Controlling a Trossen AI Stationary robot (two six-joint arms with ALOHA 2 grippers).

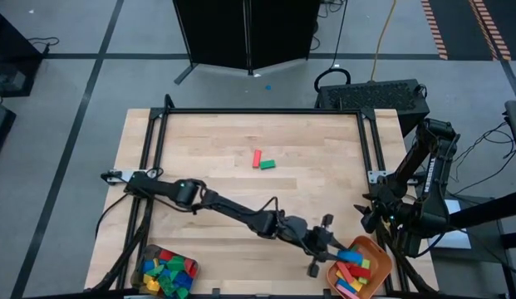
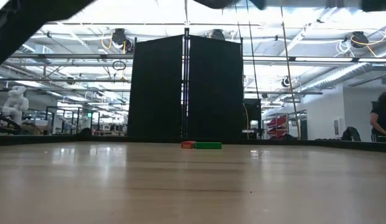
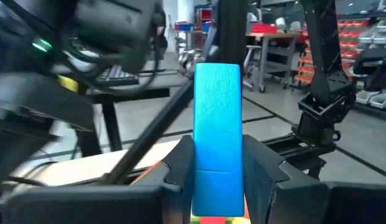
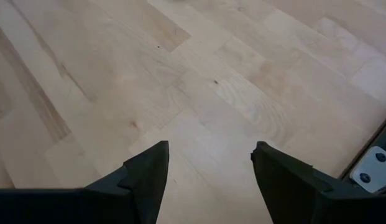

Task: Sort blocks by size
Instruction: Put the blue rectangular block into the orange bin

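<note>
My left gripper (image 1: 339, 249) reaches to the near right of the table and is shut on a long blue block (image 3: 217, 130), at the rim of the orange tray (image 1: 382, 267), which holds red, blue and yellow long blocks. A red block (image 1: 257, 158) and a green block (image 1: 267, 164) lie flat on the table's middle, side by side; they also show in the low view (image 2: 201, 145). A container (image 1: 166, 271) at the near left holds several mixed short blocks. My right gripper (image 4: 209, 168) is open and empty over bare wood at the table's right edge. My left gripper pinches the long blue block between its two fingers (image 3: 180, 165), on the block's two long sides at one end (image 3: 217, 186). The fingers lie along the block, whose free end sticks out ahead of them. The block is lifted clear.
A black metal frame (image 1: 258, 112) runs along the table's far, left and right edges. The right arm's base (image 1: 424, 191) stands beyond the right edge. The table's middle around the two loose blocks is bare wood.
</note>
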